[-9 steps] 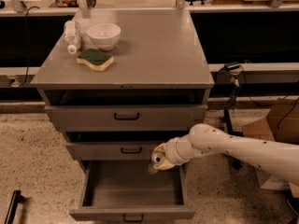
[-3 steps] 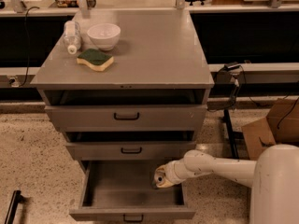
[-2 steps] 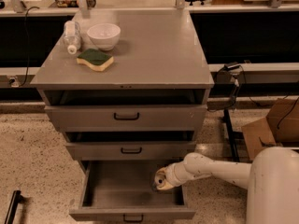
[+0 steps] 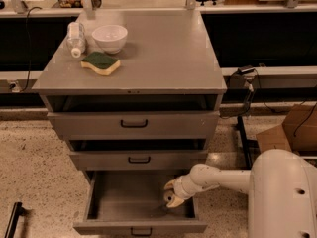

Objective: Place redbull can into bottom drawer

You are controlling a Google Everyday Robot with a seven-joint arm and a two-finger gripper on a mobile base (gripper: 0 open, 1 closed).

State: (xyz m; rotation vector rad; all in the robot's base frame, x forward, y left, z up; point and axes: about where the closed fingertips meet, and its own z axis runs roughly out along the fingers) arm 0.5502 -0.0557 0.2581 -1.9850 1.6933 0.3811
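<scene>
The bottom drawer point(image 4: 124, 202) is pulled open at the foot of the grey cabinet, and the part of its floor that shows is bare. Its small black handle point(image 4: 141, 230) is on the front. My gripper point(image 4: 171, 195) reaches in from the right on the white arm and sits low inside the drawer's right side, close to the floor. The redbull can's round end shows. It is at the gripper, between the open fingers.
The two shallower drawers above, top point(image 4: 133, 124) and middle point(image 4: 138, 159), stand slightly open. On the cabinet top are a white bowl point(image 4: 109, 37), a clear bottle point(image 4: 76, 38) and a green-yellow sponge point(image 4: 101, 62). A cardboard box point(image 4: 297, 128) stands at the right.
Since three seconds ago my gripper has dropped from the middle drawer's front down into the bottom drawer. Over the last second it has barely moved.
</scene>
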